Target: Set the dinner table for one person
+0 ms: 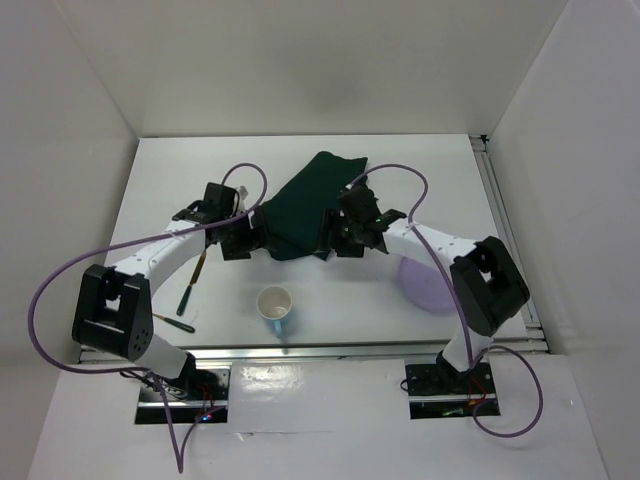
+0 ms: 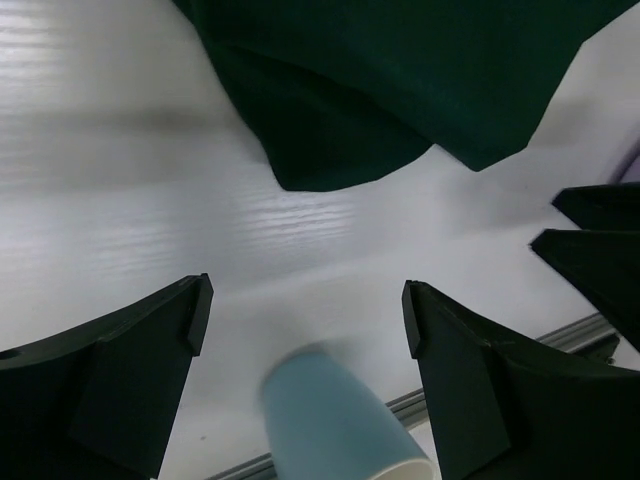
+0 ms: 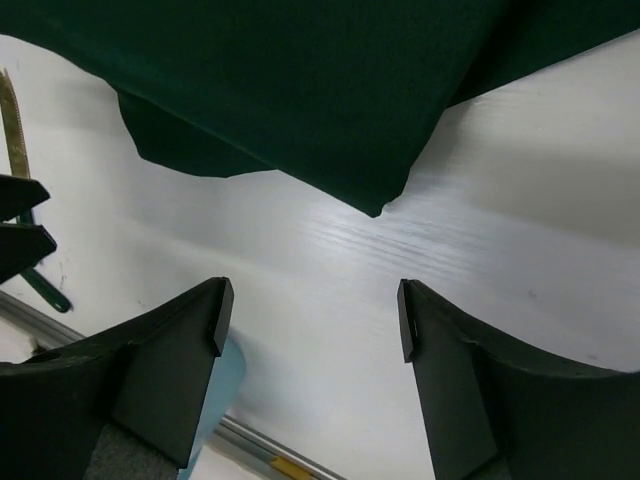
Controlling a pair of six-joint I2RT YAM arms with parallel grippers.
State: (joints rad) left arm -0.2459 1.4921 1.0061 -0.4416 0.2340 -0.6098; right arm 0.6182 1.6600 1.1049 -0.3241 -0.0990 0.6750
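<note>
The dinner table (image 1: 300,160) is the white top under everything, with its metal rail (image 1: 330,350) on the side by the arm bases; the dark green cloth (image 1: 300,205) lies rumpled near the table's middle, and from above both wrists cover the cloth's near edge. The left gripper (image 2: 305,340) hangs off the cloth's near-left corner, fingers spread wide over bare table with nothing held; the right gripper (image 3: 310,335) hangs off the near-right corner, likewise splayed and empty, the hem lying beyond its fingertips. A pale blue cup (image 1: 276,310) stands upright between cloth and rail, apart from the cloth; both wrist views show it only blurred and cut off. A lilac disc (image 1: 425,285), probably a plate, sits right of the cloth, partly hidden under the right arm. Thin utensils (image 1: 192,282) lie left of the cloth, partly under the left arm; their kind is unclear. White surface shows beyond the cloth's far edge and on either side of the cup.
</note>
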